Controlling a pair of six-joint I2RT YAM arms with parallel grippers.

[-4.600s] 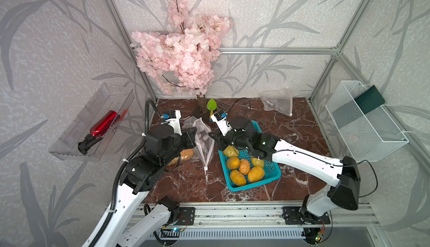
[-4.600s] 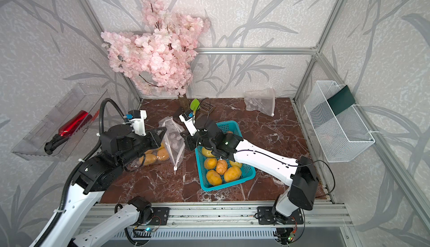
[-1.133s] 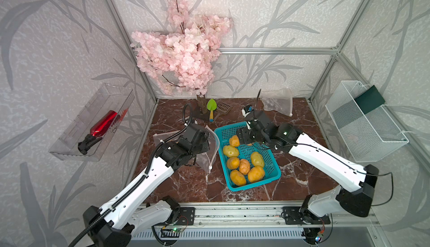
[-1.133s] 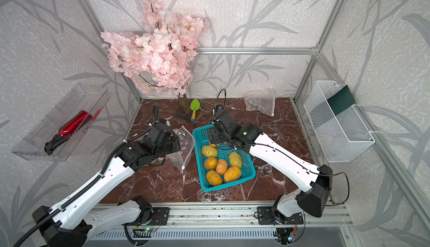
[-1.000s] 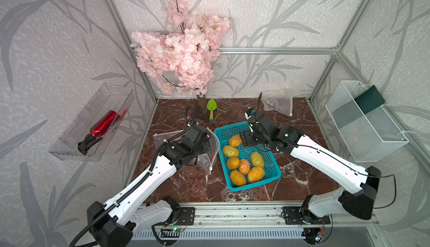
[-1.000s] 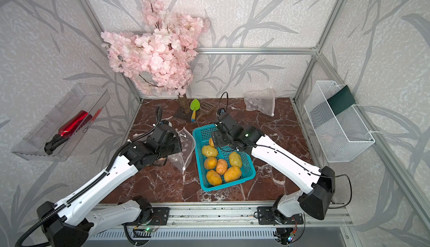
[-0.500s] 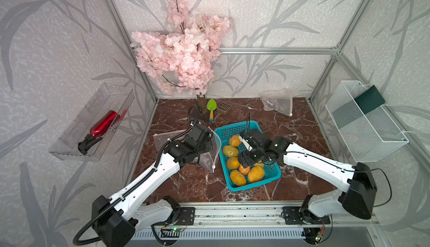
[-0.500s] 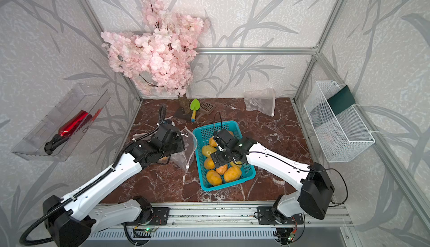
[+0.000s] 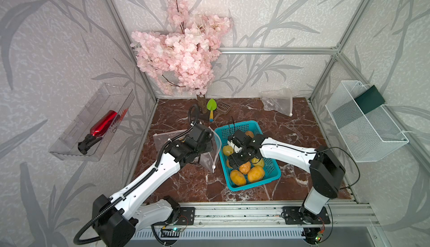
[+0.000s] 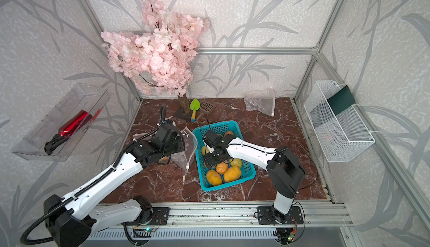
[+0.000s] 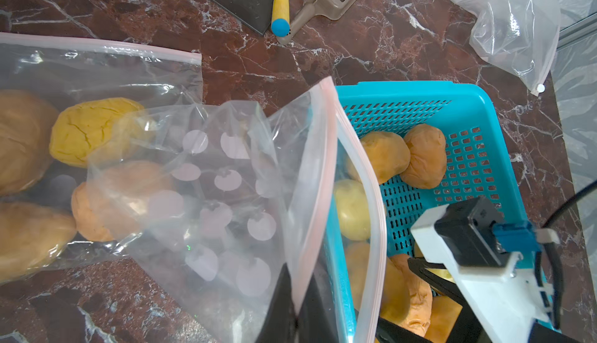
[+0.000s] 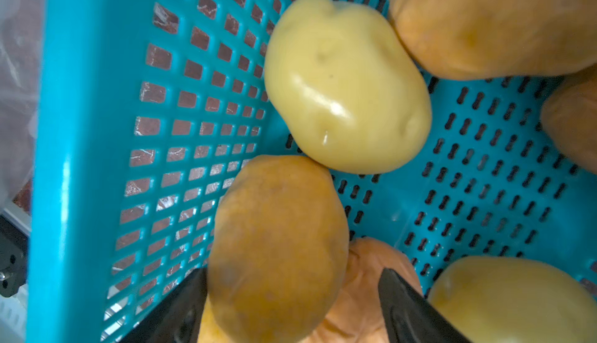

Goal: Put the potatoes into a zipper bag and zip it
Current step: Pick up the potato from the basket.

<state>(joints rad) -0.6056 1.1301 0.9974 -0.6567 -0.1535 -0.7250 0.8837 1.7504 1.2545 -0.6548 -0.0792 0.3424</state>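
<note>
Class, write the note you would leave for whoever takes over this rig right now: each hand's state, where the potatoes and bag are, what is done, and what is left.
Left hand: shut on the rim of the zipper bag, holding its mouth open beside the basket.
Right hand: open, low in the basket, jaws either side of an orange potato, not yet closed on it.
Done: at least four potatoes lie inside another bag; the held bag is still empty.
Left: move the remaining potatoes from the basket into the held bag, then zip it.
</note>
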